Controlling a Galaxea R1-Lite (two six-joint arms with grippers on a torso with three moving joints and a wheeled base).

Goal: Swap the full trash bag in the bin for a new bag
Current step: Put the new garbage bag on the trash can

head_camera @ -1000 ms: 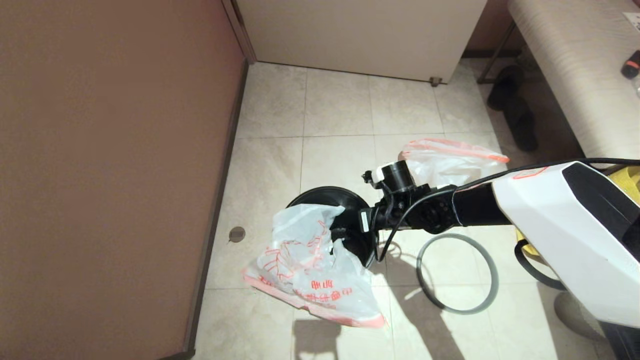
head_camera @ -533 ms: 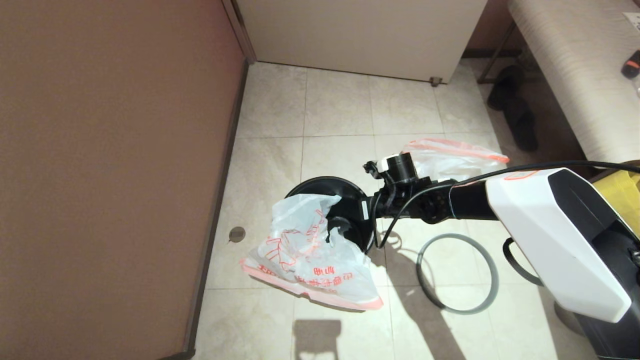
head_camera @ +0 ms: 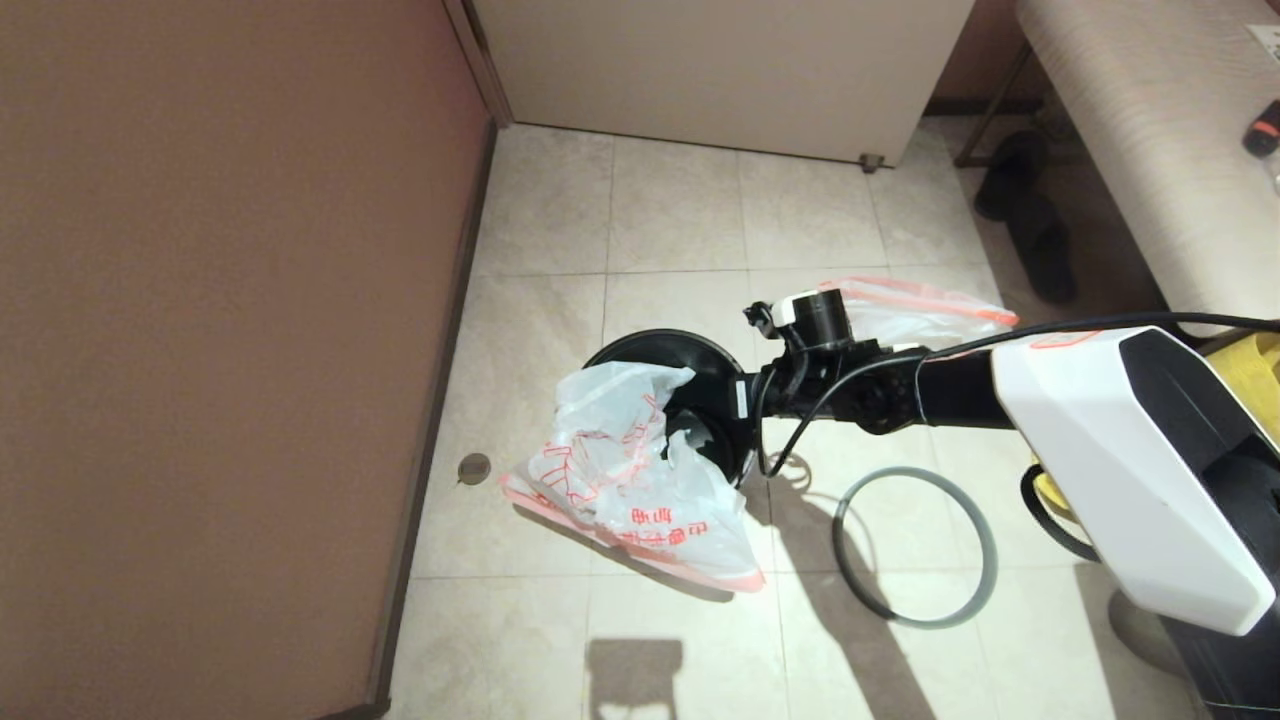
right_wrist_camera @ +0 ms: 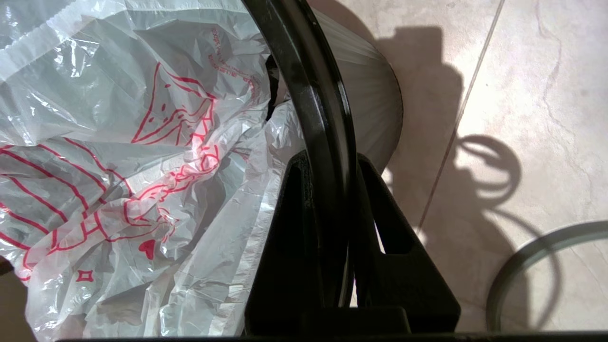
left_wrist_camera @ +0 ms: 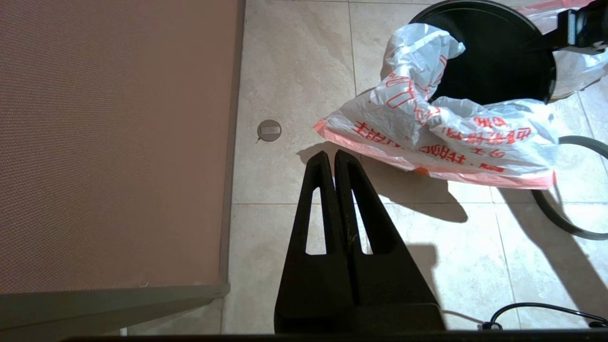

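The bin (head_camera: 690,400) is tipped on the floor tiles near the brown wall, its black rim pinched in my right claw (right_wrist_camera: 332,190); the new bag (head_camera: 625,470) spills from its mouth. My left claw (left_wrist_camera: 335,161) hangs clenched, empty, nearby.

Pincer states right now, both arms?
Left pincer: shut, empty, parked above the floor.
Right pincer: shut on the bin rim, new bag draped inside.

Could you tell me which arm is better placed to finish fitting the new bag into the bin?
Right. The right gripper is clamped on the bin rim beside the new bag; the left gripper hangs shut over bare floor.
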